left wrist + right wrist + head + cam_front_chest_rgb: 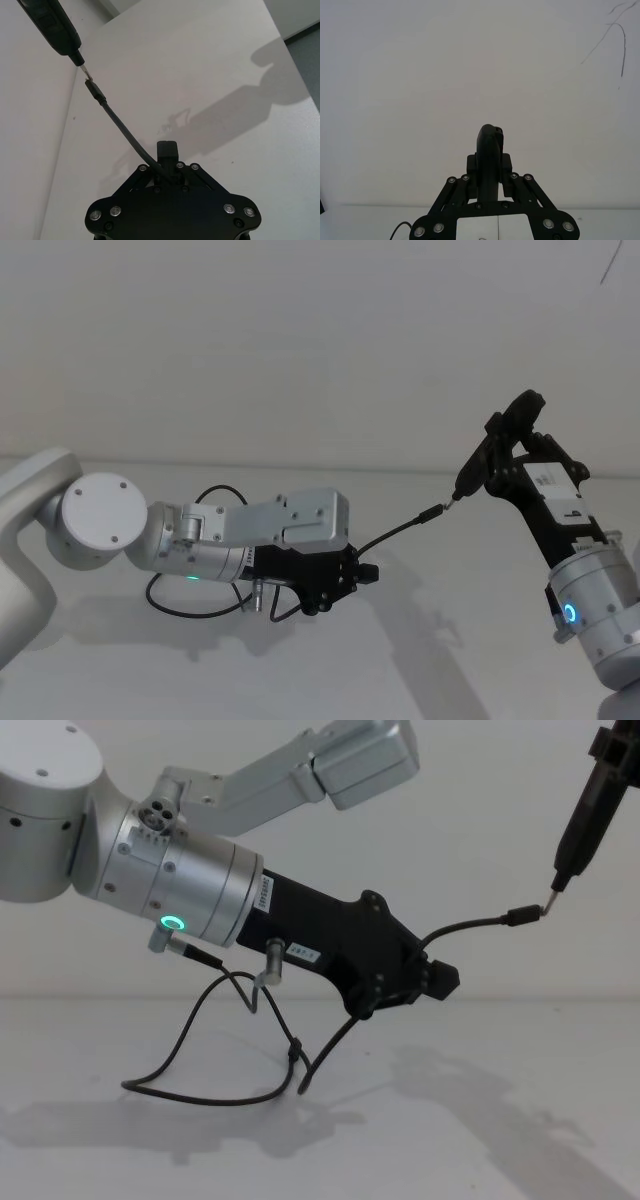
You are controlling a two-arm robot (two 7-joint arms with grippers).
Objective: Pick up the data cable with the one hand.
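Observation:
My left gripper (362, 573) is shut on the data cable (395, 532), above the white table. The thin black cable rises from the fingers to its small plug (432, 511). In the left wrist view the cable (122, 127) runs from the gripper (167, 152) up to the plug (94, 90). The plug's tip sits at the metal tip of a slim black tool (55, 27); I cannot tell whether they touch. My right gripper (503, 462) is shut on that tool (490, 445), raised at the right. The chest view shows the cable (470, 927) arching toward the tool (585, 805), its other end hanging down (330, 1045).
The looping rest of the data cable hangs from my left gripper above the table (450, 640). A plain white wall (470, 60) stands behind. The left arm's silver body (180, 880) shows a green ring light.

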